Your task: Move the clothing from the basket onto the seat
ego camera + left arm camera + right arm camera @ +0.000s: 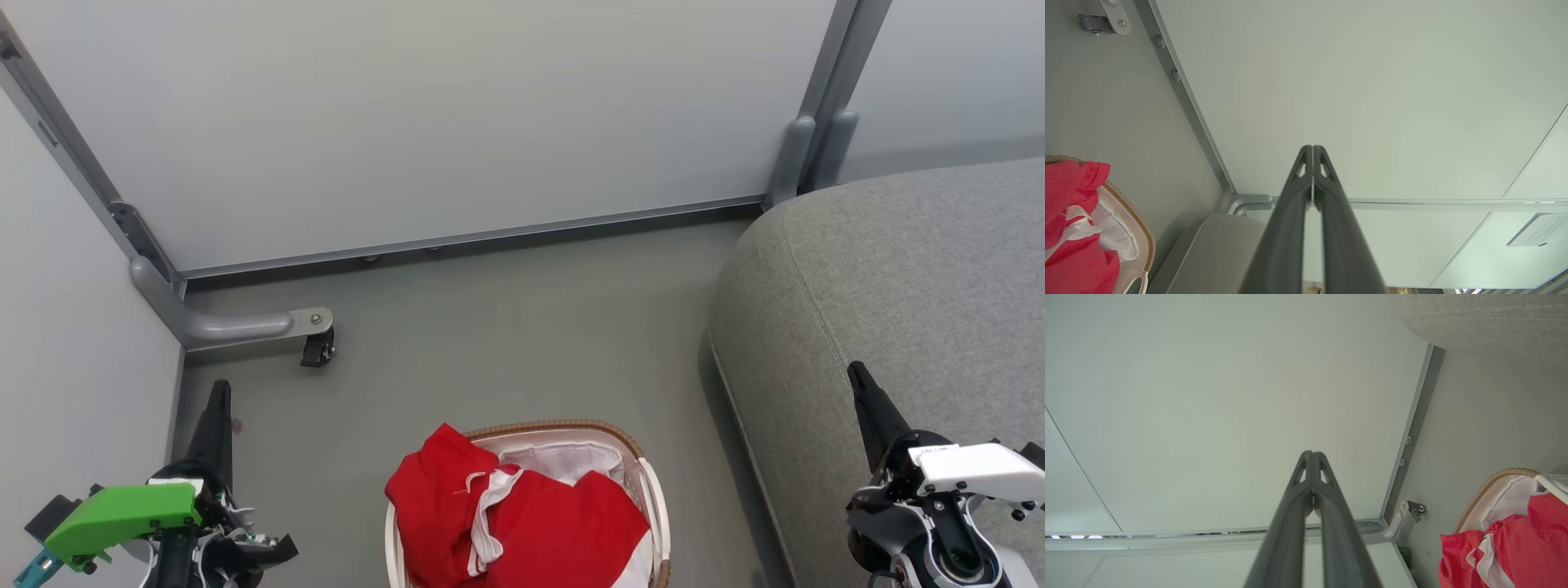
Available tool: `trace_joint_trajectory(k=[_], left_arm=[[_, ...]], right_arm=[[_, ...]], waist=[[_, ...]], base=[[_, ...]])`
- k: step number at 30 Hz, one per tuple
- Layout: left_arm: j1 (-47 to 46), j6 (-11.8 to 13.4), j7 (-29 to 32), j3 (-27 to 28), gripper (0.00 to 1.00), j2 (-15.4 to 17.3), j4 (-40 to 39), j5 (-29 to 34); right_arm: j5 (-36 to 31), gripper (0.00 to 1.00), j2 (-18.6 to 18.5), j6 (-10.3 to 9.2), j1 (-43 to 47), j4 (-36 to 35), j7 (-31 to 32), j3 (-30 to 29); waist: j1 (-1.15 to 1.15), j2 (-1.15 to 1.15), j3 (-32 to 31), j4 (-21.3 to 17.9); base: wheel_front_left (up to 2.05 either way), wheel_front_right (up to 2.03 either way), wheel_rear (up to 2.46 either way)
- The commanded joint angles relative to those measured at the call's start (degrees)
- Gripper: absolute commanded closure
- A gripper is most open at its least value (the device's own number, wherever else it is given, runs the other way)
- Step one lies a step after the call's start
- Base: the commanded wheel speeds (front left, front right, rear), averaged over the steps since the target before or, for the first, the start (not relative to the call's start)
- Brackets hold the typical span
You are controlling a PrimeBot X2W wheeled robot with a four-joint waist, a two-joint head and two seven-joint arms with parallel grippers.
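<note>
Red clothing (522,523) with white trim lies heaped in the white basket (653,490), which stands on the floor at the bottom middle of the head view. The clothing (1069,228) and basket rim (1137,220) also show in the left wrist view, and the clothing (1527,543) in the right wrist view. The grey seat (898,302) fills the right side, next to the basket. My left gripper (219,390) is shut and empty, left of the basket. Over the seat's front edge, my right gripper (857,374) is shut too, holding nothing.
Pale partition walls (457,114) with grey metal frames close off the back and left. A metal foot with a black caster (317,349) juts onto the floor at the back left. Bare grey floor (506,327) lies between the basket and the wall.
</note>
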Motion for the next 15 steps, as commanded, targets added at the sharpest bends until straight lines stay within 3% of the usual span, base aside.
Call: trace_joint_trajectory(k=[1, 15], left_arm=[[-0.6, -0.3, 0.1, 0.1, 1.0, 0.3, -0.1, -0.2], [-0.6, -0.3, 0.1, 0.1, 1.0, 0.3, -0.1, -0.2]], right_arm=[[0.2, 1.0, -0.3, 0.02, 0.6, -0.2, 0.0, -0.1], [0.2, 1.0, -0.3, 0.02, 0.6, -0.2, 0.0, -0.1]], waist=[[0.0, 0.0, 0.0, 0.0], [0.0, 0.0, 0.0, 0.0]], base=[[0.0, 0.0, 0.0], [0.0, 0.0, 0.0]])
